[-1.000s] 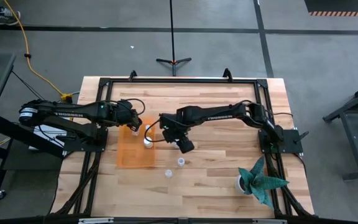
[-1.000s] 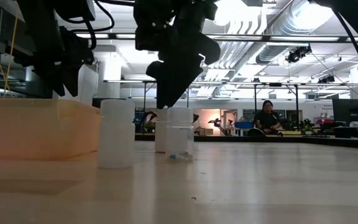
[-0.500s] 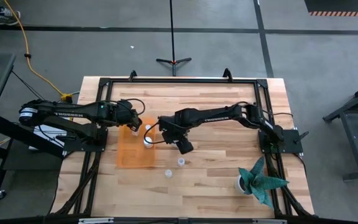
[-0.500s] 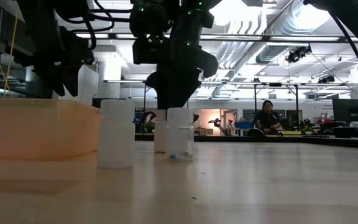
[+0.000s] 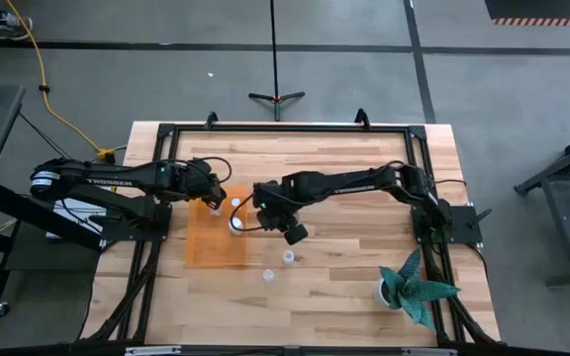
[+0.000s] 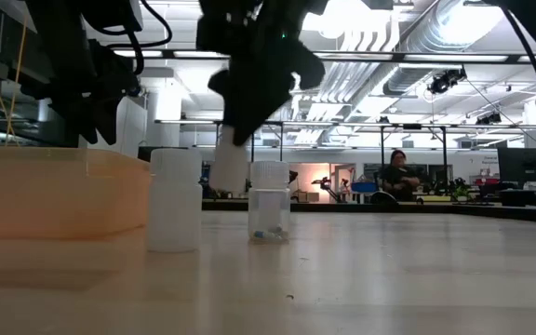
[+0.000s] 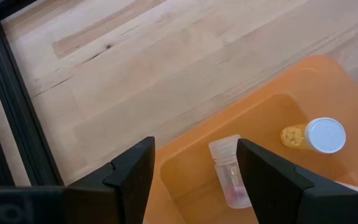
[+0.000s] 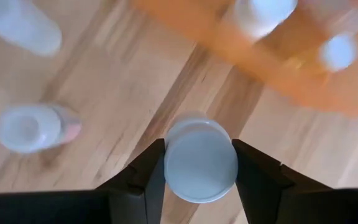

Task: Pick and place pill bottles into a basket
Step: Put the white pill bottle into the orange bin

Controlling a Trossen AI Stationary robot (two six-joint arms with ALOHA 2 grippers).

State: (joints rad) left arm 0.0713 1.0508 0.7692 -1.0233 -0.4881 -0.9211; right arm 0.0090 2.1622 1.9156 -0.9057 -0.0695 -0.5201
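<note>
My right gripper (image 5: 249,219) is shut on a white pill bottle (image 6: 229,161) held up beside the right wall of the orange basket (image 5: 214,240); its white cap (image 8: 200,158) shows between the fingers in the right wrist view. Two more bottles stand on the table (image 5: 288,258) (image 5: 267,275), nearer the front; they also show in the low view (image 6: 269,200) (image 6: 175,199). My left gripper (image 7: 194,186) is open and empty above the basket's far end. Below it two bottles lie in the basket, one clear (image 7: 231,179), one with yellow pills (image 7: 316,135). My right gripper pinches the bottle between its two fingers (image 8: 151,171), which sit on opposite sides of its upper part by the cap (image 8: 200,158). The fingers come from above, slanting down. The bottle hangs below them, tilted, its bottom (image 6: 227,184) clear of the table.
A teal-green plant in a white pot (image 5: 414,287) stands at the near right corner. A black frame (image 5: 285,129) runs along the table's edges. The basket's wall (image 6: 54,191) stands on the low view's left. A person (image 6: 400,174) sits far off in the room.
My right gripper has come down over the bottle that stood beside the basket, taken hold of it and lifted it. The bottle has gone from upright on the table to tilted and clear of it, a little toward the basket.
</note>
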